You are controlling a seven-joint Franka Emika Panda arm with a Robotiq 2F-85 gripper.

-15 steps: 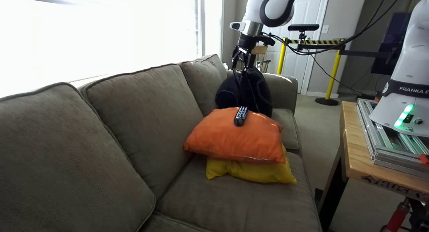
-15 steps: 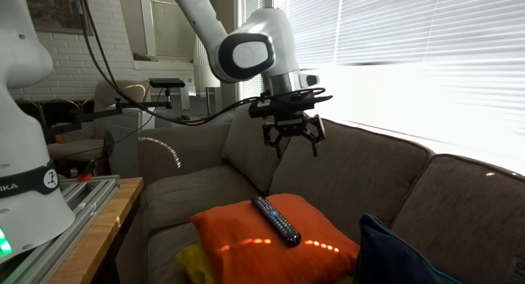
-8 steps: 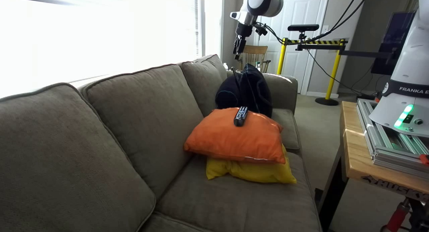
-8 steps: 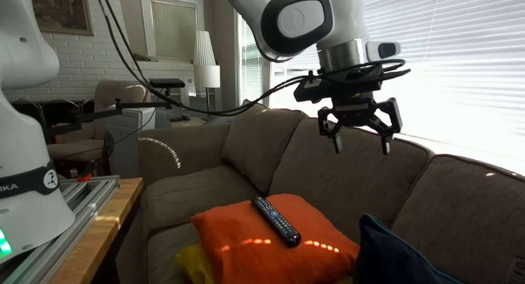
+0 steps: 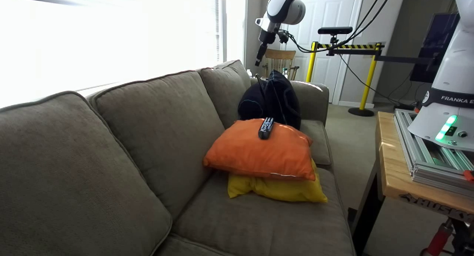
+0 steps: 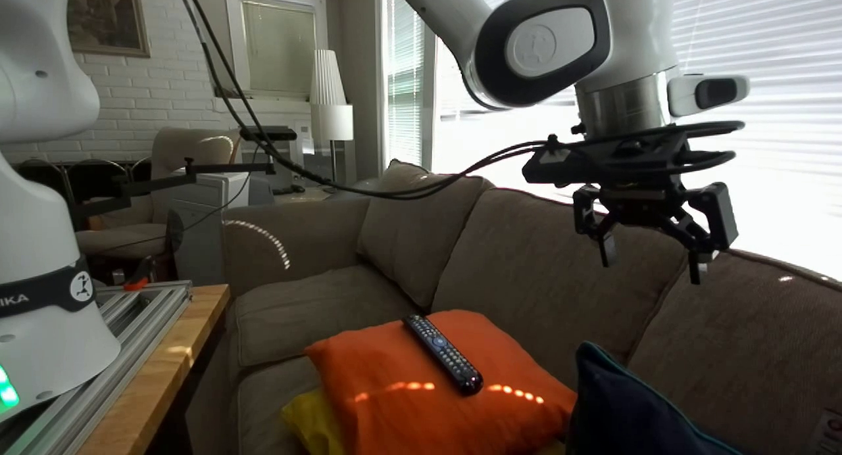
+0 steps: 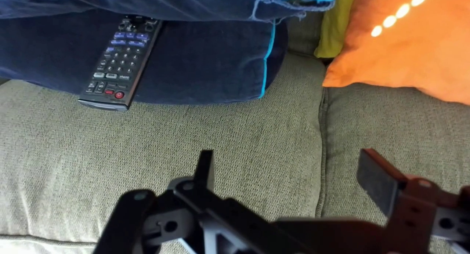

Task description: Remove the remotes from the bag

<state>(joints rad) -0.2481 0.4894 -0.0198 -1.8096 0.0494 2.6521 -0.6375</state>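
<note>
Sofa cushions (image 7: 235, 136) are seen below the pincer (image 7: 288, 167), whose jaws are spread wide with nothing held. Up and leftward of it in the wrist view, and apart from it, one remote (image 7: 121, 63) is lodged in the bag (image 7: 209, 63), one end covered by a fold, the other exposed. Its long axis is slanted rightward toward the fold and is judged roughly crosswise to the jaws' closing; leftward travel is probably needed. Farther off, another remote (image 6: 444, 353) is borne by the orange pillow (image 6: 368, 356).

Two remotes (image 6: 442, 354) (image 7: 120, 63), one navy bag (image 7: 205, 63), one orange pillow (image 5: 255, 154), one yellow pillow (image 5: 276, 191), one couch (image 5: 159, 130)
</note>
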